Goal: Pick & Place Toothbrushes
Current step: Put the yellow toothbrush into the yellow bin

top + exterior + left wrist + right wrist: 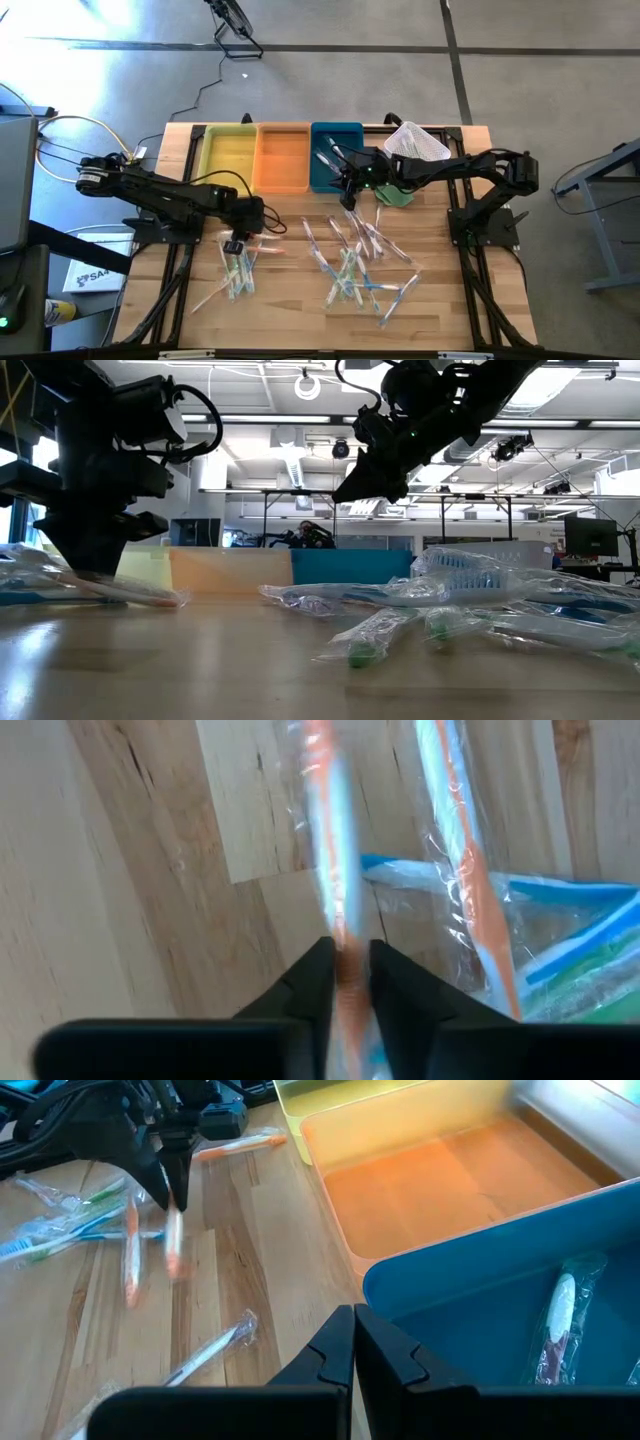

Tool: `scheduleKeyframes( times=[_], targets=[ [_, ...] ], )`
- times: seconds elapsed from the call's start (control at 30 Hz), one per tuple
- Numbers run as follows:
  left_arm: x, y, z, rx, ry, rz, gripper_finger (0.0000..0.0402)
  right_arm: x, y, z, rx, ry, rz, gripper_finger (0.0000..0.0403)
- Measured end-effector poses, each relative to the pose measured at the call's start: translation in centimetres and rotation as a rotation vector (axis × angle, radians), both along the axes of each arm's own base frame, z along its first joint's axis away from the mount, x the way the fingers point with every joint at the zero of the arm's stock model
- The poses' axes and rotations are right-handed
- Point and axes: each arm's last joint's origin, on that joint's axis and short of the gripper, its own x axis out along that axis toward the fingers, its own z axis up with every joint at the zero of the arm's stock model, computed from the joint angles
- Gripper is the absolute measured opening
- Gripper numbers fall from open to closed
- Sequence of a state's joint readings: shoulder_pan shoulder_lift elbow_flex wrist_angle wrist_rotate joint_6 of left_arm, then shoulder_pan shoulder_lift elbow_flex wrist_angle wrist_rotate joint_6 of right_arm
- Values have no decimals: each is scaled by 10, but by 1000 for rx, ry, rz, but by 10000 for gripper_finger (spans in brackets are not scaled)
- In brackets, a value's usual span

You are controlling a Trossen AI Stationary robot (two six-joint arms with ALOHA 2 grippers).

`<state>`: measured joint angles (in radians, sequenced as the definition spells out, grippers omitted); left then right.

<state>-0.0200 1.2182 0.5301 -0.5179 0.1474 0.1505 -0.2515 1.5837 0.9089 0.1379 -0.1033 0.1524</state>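
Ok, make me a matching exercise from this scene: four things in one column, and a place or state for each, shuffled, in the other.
Things:
1. left gripper
2. right gripper
3. blue tray
4. orange tray

Places or states:
A. has a wrapped toothbrush lying inside
B. shut on an orange-handled toothbrush
C. sits between the yellow tray and the blue one
D. shut with nothing between its fingers, by the blue tray's edge

Pairs: 1-B, 2-D, 3-A, 4-C

Pale grainy wood table, glossy clear plastic-wrapped toothbrushes
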Motion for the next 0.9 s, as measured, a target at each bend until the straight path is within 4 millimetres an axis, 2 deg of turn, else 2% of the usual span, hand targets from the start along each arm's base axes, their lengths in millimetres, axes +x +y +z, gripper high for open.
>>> scheduleKeyframes(
  times=[0.17, 0.37, 0.57, 0.9],
  targets=[
    [0, 0, 0, 1, 0, 0, 10, 0, 0, 0, 0, 0, 0, 4],
    [1, 0, 0, 2, -12, 0, 24, 0, 0, 0, 0, 0, 0, 4],
    [9, 0, 5, 7, -112, -13, 7, 0, 0, 0, 0, 0, 0, 4],
    [21, 0, 17, 12, -214, -23, 11, 0, 0, -1, 2, 10, 1, 4]
  ],
)
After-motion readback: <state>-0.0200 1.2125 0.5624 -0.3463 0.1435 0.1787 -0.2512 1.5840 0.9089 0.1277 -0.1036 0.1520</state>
